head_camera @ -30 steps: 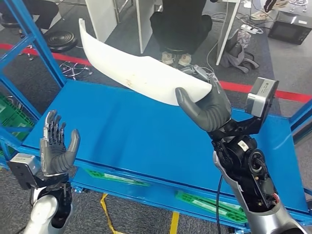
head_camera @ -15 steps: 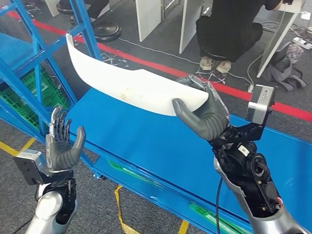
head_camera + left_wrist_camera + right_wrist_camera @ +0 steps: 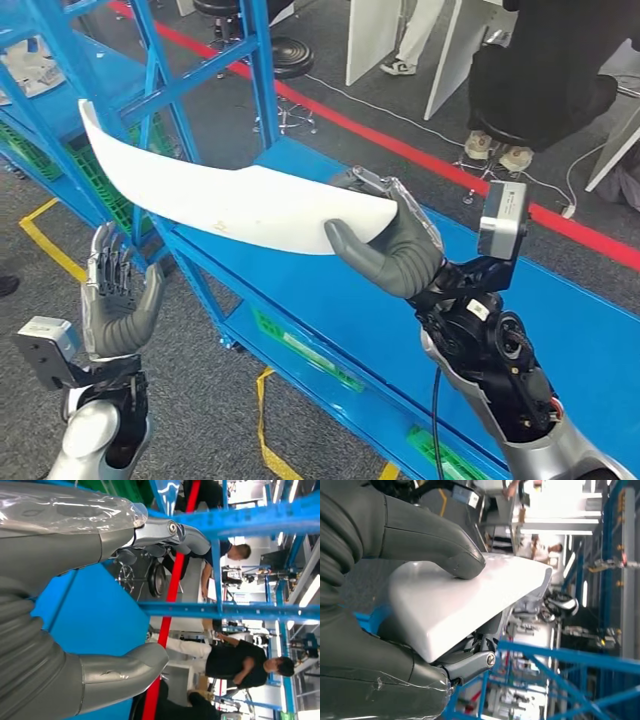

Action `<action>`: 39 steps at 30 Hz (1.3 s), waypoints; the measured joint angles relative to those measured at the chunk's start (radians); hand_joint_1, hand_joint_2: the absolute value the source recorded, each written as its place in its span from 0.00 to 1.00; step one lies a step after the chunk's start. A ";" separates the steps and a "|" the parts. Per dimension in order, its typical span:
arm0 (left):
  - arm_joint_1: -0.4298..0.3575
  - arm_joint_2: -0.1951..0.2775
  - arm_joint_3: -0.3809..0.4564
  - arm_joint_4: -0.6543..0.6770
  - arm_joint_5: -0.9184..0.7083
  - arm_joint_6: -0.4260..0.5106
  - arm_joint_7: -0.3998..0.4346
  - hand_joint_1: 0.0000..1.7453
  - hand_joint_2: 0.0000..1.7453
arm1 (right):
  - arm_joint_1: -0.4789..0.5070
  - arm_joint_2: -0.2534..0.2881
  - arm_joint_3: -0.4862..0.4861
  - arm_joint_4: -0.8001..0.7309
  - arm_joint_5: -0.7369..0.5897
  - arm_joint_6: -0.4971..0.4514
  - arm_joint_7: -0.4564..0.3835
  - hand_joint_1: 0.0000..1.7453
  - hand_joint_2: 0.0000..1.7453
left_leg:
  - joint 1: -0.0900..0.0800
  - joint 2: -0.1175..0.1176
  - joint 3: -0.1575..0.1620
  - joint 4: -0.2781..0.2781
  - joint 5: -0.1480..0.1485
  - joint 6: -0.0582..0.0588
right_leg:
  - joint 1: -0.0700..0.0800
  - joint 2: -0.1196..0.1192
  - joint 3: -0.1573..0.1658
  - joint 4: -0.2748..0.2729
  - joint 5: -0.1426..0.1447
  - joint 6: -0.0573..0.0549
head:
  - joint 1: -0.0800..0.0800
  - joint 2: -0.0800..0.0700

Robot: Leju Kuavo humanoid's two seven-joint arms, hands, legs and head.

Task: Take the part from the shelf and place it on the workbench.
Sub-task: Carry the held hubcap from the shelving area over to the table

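Above the blue surface (image 3: 317, 290), the right hand (image 3: 392, 245) grasps one end of the long white part (image 3: 226, 205), thumb on top and fingers (image 3: 471, 662) beneath. The part is held clear of the surface, its far tip reaching past the blue shelf frame (image 3: 158, 75). Left hand (image 3: 113, 295) is raised over the floor, fingers extended, holding nothing.
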 joint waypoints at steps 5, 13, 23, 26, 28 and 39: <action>-0.003 -0.005 0.000 -0.001 0.001 -0.009 -0.006 0.00 1.00 | 0.003 0.000 0.013 0.004 -0.010 0.005 -0.006 1.00 1.00 | 0.004 -0.057 0.012 -0.003 -0.004 0.023 | -0.007 0.104 -0.120 0.261 -0.127 0.011 | 0.019 0.000; -0.006 -0.012 -0.001 0.000 0.002 -0.013 -0.008 0.00 1.00 | 0.006 0.000 0.031 0.009 -0.014 0.006 -0.009 1.00 1.00 | 0.004 -0.171 0.020 0.000 -0.009 0.013 | -0.005 0.208 -0.055 0.026 0.040 -0.018 | 0.037 0.000; -0.007 -0.008 -0.002 0.002 0.003 -0.004 -0.013 0.00 1.00 | 0.001 0.002 0.047 0.026 -0.017 0.019 -0.012 1.00 1.00 | 0.008 -0.049 -0.150 0.280 -0.101 -0.030 | -0.005 0.073 -0.024 -0.010 0.038 -0.034 | 0.000 0.000; -0.008 -0.008 -0.002 0.002 0.004 -0.003 -0.013 0.00 1.00 | 0.000 0.002 0.051 0.030 -0.018 0.020 -0.012 1.00 1.00 | 0.009 -0.002 -0.045 0.070 -0.007 -0.028 | -0.002 0.037 -0.016 -0.007 0.026 -0.024 | -0.007 0.000; -0.009 -0.008 -0.002 0.002 0.004 -0.002 -0.016 0.00 1.00 | -0.002 0.002 0.054 0.034 -0.021 0.023 -0.014 1.00 1.00 | 0.003 0.016 -0.007 -0.002 0.011 -0.016 | 0.004 0.019 -0.011 -0.004 0.017 -0.013 | -0.005 0.000; -0.011 -0.009 -0.002 0.005 0.005 -0.006 -0.024 0.00 1.00 | -0.002 0.002 0.059 0.056 -0.032 0.031 -0.029 1.00 1.00 | 0.004 -0.115 0.006 -0.006 0.008 0.024 | -0.006 0.122 -0.150 0.268 -0.076 0.011 | 0.030 0.000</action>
